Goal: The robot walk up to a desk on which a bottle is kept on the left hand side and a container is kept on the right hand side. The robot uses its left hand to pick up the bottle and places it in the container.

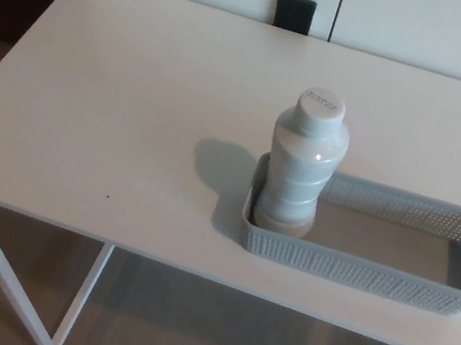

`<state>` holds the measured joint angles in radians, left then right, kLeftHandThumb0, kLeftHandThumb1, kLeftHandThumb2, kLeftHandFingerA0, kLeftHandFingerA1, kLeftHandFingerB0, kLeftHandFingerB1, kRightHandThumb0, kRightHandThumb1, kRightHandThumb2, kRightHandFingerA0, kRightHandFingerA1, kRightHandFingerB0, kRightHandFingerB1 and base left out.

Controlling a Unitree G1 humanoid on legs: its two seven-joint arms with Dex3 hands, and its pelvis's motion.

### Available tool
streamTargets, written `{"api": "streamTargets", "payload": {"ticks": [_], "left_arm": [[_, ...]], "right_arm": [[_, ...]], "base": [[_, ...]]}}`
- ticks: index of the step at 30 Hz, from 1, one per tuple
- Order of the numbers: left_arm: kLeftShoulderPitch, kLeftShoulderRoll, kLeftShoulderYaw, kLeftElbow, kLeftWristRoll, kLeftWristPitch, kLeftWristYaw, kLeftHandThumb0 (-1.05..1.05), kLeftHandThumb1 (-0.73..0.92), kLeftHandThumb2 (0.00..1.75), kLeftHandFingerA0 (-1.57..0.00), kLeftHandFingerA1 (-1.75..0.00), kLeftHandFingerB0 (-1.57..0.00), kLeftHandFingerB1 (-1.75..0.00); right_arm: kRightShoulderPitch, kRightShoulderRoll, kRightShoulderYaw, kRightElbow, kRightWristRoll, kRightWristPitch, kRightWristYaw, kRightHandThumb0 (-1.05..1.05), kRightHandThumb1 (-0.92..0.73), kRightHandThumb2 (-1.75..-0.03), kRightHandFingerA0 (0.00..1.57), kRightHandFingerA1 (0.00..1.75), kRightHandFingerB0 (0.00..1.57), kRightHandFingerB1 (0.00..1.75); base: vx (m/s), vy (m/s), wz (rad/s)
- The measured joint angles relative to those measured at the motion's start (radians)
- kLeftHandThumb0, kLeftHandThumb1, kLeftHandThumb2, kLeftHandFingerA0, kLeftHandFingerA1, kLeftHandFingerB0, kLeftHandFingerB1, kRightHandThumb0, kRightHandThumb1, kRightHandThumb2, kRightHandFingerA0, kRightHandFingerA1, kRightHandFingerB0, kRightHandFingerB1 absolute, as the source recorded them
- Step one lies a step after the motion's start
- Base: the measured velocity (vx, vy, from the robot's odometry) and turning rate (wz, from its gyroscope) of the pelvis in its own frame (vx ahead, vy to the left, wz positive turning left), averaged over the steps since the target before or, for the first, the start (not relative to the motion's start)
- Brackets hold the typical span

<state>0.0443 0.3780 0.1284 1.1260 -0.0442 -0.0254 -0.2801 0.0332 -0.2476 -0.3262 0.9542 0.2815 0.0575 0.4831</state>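
Head view. The bottle (302,167) is seen standing upright inside the container (355,273), at the container's left end, base on the floor of the container and close against the left and near walls. Long axis vertical, cap (322,107) uppermost. The container lies lengthwise along the counter's (108,108) near edge, toward the near right corner; the remainder of its interior to the right of the bottle is empty.

Neither hand is in view, so the state of left and right hand cannot be told, nor which is nearer the bottle. No direction from hand to bottle can be recorded.

Judgement: the placement appears done; the bottle is unsupported and looks stable.

Open room: the whole left half of the counter is bare, giving a free path on the left side. The container's near wall sits just beside the counter's front edge.
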Motion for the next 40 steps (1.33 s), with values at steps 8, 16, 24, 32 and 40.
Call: {"api": "streamTargets", "payload": {"ticks": [8, 16, 24, 32, 40], "left_arm": [[0.017, 0.011, -0.075, 0.000, 0.057, -0.105, 0.065, -0.51, 0.62, 0.73, -0.17, -0.39, -0.17, -0.35], [0.010, 0.018, -0.100, 0.017, 0.091, -0.179, 0.110, -0.51, 0.63, 0.74, -0.17, -0.37, -0.18, -0.35], [0.007, 0.020, -0.113, 0.030, 0.114, -0.208, 0.130, -0.51, 0.62, 0.73, -0.18, -0.40, -0.18, -0.35], [0.001, 0.020, -0.102, 0.038, 0.114, -0.218, 0.129, -0.44, 0.67, 0.61, -0.22, -0.34, -0.22, -0.29], [0.001, 0.020, -0.097, 0.038, 0.115, -0.221, 0.128, -0.44, 0.67, 0.61, -0.25, -0.35, -0.23, -0.29]], "right_arm": [[-0.015, 0.000, 0.001, 0.009, -0.004, -0.005, -0.005, -0.64, -0.36, -0.75, 0.26, 0.49, 0.19, 0.47], [-0.027, 0.000, 0.010, 0.025, -0.014, -0.020, -0.010, -0.60, -0.36, -0.74, 0.25, 0.49, 0.20, 0.47], [-0.027, 0.000, 0.018, 0.027, -0.024, -0.028, -0.016, -0.60, -0.36, -0.74, 0.27, 0.50, 0.20, 0.47], [-0.028, 0.000, 0.023, 0.033, -0.034, -0.031, -0.022, -0.60, -0.37, -0.74, 0.26, 0.49, 0.19, 0.46], [-0.032, 0.000, 0.023, 0.042, -0.038, -0.031, -0.024, -0.61, -0.36, -0.73, 0.27, 0.50, 0.19, 0.46]], "base": [[0.00, 0.000, 0.00], [0.00, 0.000, 0.00], [0.00, 0.000, 0.00], [0.00, 0.000, 0.00], [0.00, 0.000, 0.00]]}}
